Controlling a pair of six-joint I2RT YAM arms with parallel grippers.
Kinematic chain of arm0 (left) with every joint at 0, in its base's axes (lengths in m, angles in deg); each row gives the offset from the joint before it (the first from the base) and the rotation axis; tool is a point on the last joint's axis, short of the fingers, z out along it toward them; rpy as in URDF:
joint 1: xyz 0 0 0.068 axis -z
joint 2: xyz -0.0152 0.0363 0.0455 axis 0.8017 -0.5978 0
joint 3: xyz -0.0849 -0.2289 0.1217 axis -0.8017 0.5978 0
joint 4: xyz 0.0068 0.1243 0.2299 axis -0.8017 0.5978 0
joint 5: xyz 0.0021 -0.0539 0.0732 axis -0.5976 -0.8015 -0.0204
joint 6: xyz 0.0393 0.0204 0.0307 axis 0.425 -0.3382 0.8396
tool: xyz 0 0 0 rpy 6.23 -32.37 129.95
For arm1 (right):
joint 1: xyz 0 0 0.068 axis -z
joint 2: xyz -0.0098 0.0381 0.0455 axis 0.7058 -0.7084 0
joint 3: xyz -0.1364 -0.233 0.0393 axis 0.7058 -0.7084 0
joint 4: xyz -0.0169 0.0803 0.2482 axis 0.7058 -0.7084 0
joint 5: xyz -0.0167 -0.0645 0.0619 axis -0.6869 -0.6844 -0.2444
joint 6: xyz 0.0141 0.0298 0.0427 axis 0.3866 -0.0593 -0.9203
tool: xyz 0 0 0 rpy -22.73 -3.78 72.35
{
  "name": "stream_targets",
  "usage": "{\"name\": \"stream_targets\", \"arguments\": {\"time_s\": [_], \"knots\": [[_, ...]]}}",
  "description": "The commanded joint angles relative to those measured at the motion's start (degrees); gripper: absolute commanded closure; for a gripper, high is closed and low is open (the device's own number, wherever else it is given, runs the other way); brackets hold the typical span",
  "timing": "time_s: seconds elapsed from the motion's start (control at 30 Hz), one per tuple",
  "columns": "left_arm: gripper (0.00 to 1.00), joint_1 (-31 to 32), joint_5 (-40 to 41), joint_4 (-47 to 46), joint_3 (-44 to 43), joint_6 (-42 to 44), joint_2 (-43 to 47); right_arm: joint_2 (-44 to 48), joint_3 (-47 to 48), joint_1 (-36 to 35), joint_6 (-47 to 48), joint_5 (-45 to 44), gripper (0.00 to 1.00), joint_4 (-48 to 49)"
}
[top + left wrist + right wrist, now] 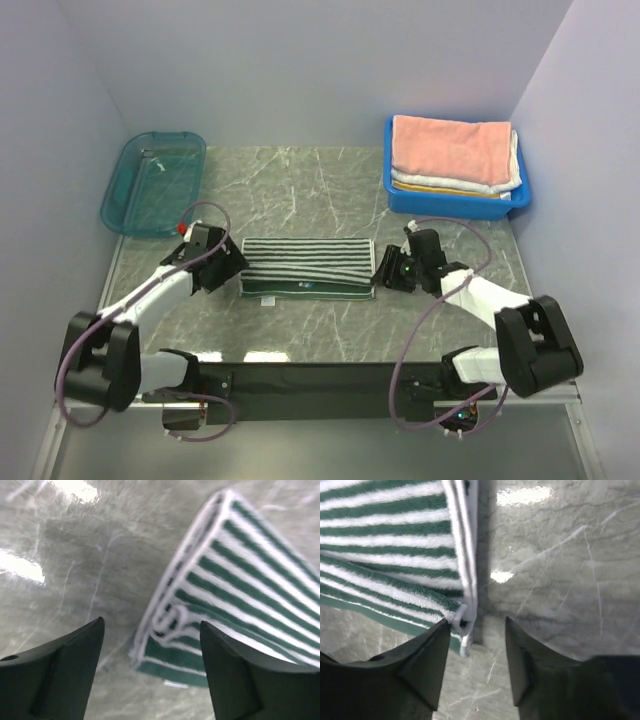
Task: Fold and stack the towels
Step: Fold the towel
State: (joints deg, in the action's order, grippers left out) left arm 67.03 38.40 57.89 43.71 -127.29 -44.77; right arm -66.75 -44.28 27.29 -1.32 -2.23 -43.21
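Towel (307, 268), green-striped, lies folded mid-bench (300, 190), between my two end effectors. Left end effector (151, 625) gapes at its left end, right end effector (477, 622) at its right corner; both are open and hold nothing. Next, I judge, comes spreading it flat on the bench: I should pinch all layers at both ends evenly, so edges stay square.

Nothing legible in any view: no text, brand, number or sign. Only candidates are a tiny pale mark (311, 290) on the near green hem of the folded green-and-white striped terry towel (306, 262), at 6 o'clock of the towel in the top view, and a small white tab sticking out at its near edge. Too small to read; cannot tell if either is a label.
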Motion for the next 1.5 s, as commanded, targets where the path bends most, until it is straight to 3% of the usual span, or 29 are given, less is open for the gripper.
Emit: {"name": "stream_targets", "arguments": {"time_s": [0.0, 0.13, 0.2, 0.33, 0.5, 0.67, 0.83, 0.97, 1.17, 1.47], "knots": [[0.16, 1.3, 3.5, 3.5, -1.9, -1.0, 7.3, 8.1, 2.4, -2.0, 2.3, -3.4, 0.43, -3.3], [0.18, 4.5, 6.2, 5.8, -5.2, -1.5, 12.5, 12.3, 7.0, -4.9, 3.5, -6.1, 0.43, -6.8], [0.25, 5.8, 5.6, 5.7, -8.0, -2.2, 11.9, 11.2, 10.1, -6.9, 3.2, -6.6, 0.44, -6.8], [0.32, 10.2, 4.9, 3.7, -12.8, -2.5, 4.0, 5.3, 13.5, -9.3, 1.2, -7.4, 0.55, -3.4], [0.39, 12.9, 5.6, 1.9, -19.1, -0.9, -7.6, -4.5, 14.7, -11.5, -1.2, -8.1, 0.57, 1.3], [0.44, 15.2, 5.7, 1.7, -21.0, -0.8, -16.8, -10.5, 13.3, -13.6, -0.2, -7.7, 0.66, 3.2], [0.47, 19.3, 7.3, 4.0, -17.6, -1.5, -14.2, -7.8, 10.2, -16.3, 2.2, -7.8, 0.67, 0.1], [0.46, 21.9, 9.4, 4.5, -9.8, -4.9, -7.7, -2.0, 5.5, -17.5, 2.7, -7.5, 0.67, -0.5], [0.45, 23.3, 10.6, 1.5, 1.3, -10.5, -2.9, -0.7, 0.2, -17.7, -0.5, -5.0, 0.66, 4.1], [0.50, 23.3, 17.6, 4.5, 4.9, -17.4, -1.5, 0.5, -6.6, -15.9, -7.2, -6.5, 0.66, 10.8]]}}
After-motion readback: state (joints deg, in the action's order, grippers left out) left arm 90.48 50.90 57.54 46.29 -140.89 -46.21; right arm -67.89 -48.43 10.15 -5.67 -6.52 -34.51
